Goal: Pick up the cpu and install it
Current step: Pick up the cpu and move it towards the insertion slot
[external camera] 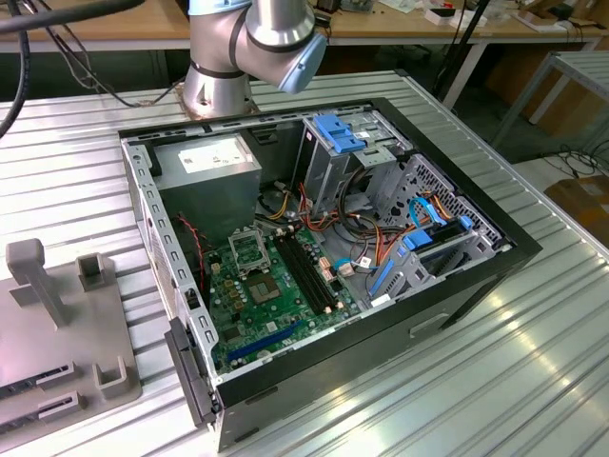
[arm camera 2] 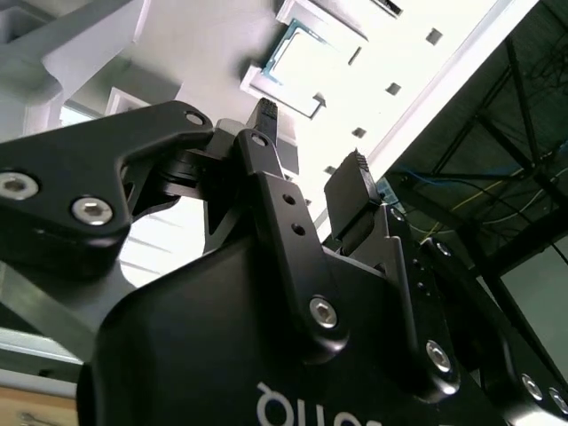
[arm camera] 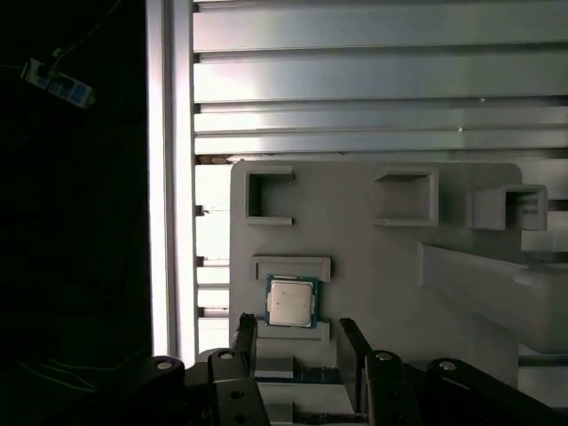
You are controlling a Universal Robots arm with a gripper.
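- Gripper (arm camera: 298,344) state: released. Jaws stand spread and nothing is held between them. The gap between the black fingers (arm camera 2: 264,120) shows in both wrist views.
- cpu (arm camera: 291,301) lies flat on the grey fixture plate (arm camera: 382,248), pale metal face up, with a thin green rim round it.
- Seat: the cpu rests between two low raised bars (arm camera: 292,266) of the fixture plate, near one edge of the plate. Cannot tell whether it touches the bars.
- Gripper hangs over the fixture plate, one finger to either side of the cpu's line. No contact with the cpu is visible.
- Also on the fixture plate: two square U-shaped brackets (arm camera: 269,195) and a taller hollow block (arm camera: 510,209), all away from the cpu.
- Fixture plate lies on the slatted metal table (arm camera: 373,89).
- Exterior view: the open computer case (external camera: 333,257) sits on the table just to the exterior view's right of the fixture plate, not touching it.
- Inside the case, the green board (external camera: 276,305) carries the black-and-silver socket frame (external camera: 249,252), well apart from the fixture plate.
- Arm (external camera: 252,43) base stands on the table beyond the fixture plate, at the case's far corner.
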